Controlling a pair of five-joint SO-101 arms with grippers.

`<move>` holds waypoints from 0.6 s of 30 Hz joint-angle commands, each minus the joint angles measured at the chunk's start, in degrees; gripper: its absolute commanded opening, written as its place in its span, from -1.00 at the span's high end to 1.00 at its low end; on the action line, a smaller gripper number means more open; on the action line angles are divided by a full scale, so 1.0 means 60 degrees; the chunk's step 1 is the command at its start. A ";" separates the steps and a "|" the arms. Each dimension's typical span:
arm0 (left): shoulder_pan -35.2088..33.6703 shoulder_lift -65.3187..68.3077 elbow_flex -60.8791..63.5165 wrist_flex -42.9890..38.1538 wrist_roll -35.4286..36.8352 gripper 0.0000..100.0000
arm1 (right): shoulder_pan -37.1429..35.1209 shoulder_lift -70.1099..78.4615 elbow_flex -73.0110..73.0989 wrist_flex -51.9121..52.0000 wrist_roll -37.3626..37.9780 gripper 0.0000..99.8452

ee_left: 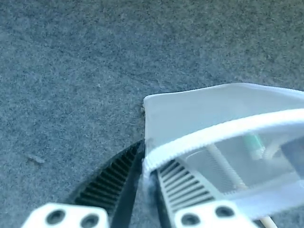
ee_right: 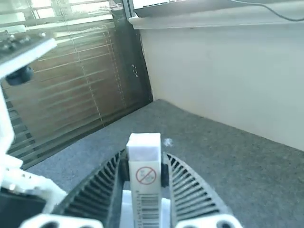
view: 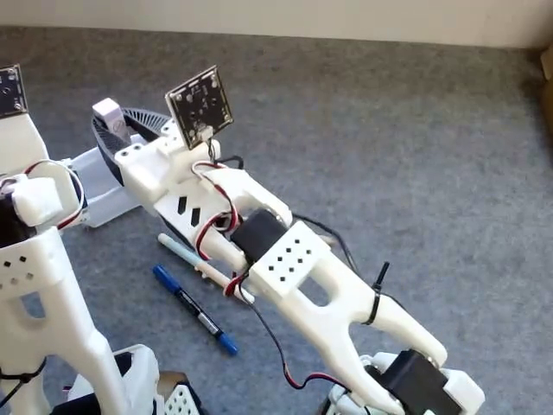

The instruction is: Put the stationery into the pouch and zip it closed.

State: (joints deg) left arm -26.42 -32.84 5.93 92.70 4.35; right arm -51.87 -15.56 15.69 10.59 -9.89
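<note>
My right gripper [ee_right: 143, 160] is shut on a white eraser [ee_right: 142, 142] and holds it up in the air. From above, the eraser [view: 107, 111] and right gripper [view: 117, 130] hang just over the translucent white pouch [view: 108, 201] at the left. My left gripper [ee_left: 145, 156] is shut on the pouch's [ee_left: 213, 109] zipper edge, holding its mouth open; pens show through its wall. A blue marker [view: 194, 309] and a pale pen [view: 183, 252] lie on the carpet, the pale pen partly under the right arm.
Grey carpet [view: 415, 138] covers the whole work area, with open floor to the right. The left arm's white body [view: 34, 259] stands close beside the two pens. A wall and window blinds [ee_right: 71, 85] lie beyond the carpet.
</note>
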 commanded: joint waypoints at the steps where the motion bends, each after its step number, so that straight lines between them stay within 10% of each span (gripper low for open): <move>1: -0.0007 -0.0139 0.0022 -0.0117 0.0103 0.99 | -0.0022 -0.0256 0.0125 -0.0300 0.0059 0.99; 18: -0.0007 -0.0139 0.0022 -0.0117 0.0103 0.99 | -0.0242 -0.0271 0.0652 -0.0227 0.1993 0.97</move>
State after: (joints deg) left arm -26.33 -32.75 5.93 92.70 4.35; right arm -52.48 -15.74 19.82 10.33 1.19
